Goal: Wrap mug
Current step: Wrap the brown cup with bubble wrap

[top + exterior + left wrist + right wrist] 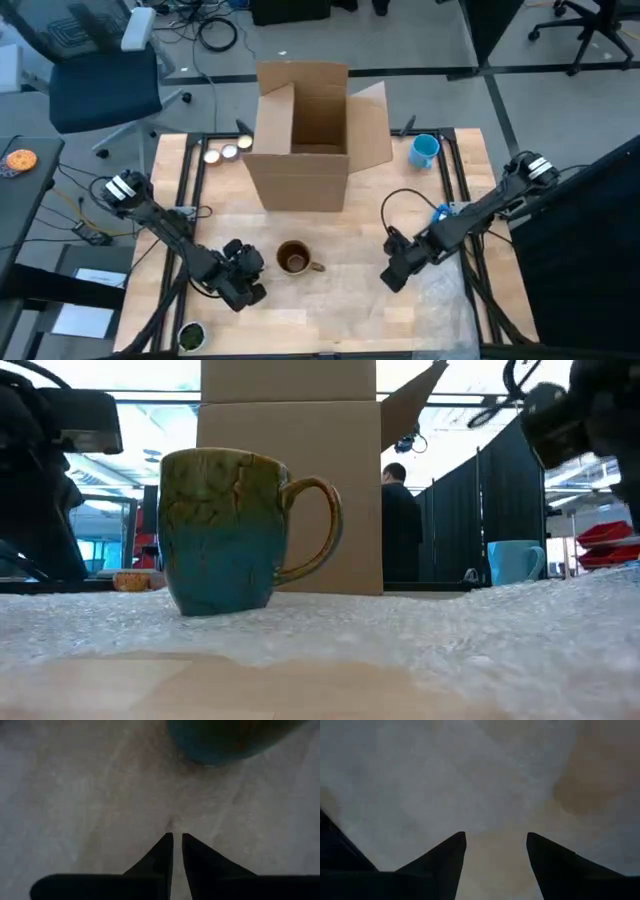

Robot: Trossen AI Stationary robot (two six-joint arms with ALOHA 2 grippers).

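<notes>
Mug (293, 258) upright on bubble wrap (420, 635), mid-table before the cardboard box (303, 135) — left gripper (177, 838) fingers nearly together beside it, right gripper (496, 839) fingers apart, empty.

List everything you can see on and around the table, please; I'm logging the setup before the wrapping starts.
Mug: one, green over teal, upright at table centre on the wrap, handle toward the right arm.
Bubble wrap: one sheet, clear, spread over the table's near part under the mug.
Cardboard box: one, brown, open, at the table's back.
Blue cup: one, back right corner.
Round discs: three, pale, back left beside the box.
Dark round item: one, front left edge; unclear what.
Office chairs: two, one dark blue behind the table at left, one partly seen at the far back right.
Person: one, dark clothes, in the room beyond.
Left claw: shut, low beside the mug.
Right claw: open, over the wrap.
</notes>
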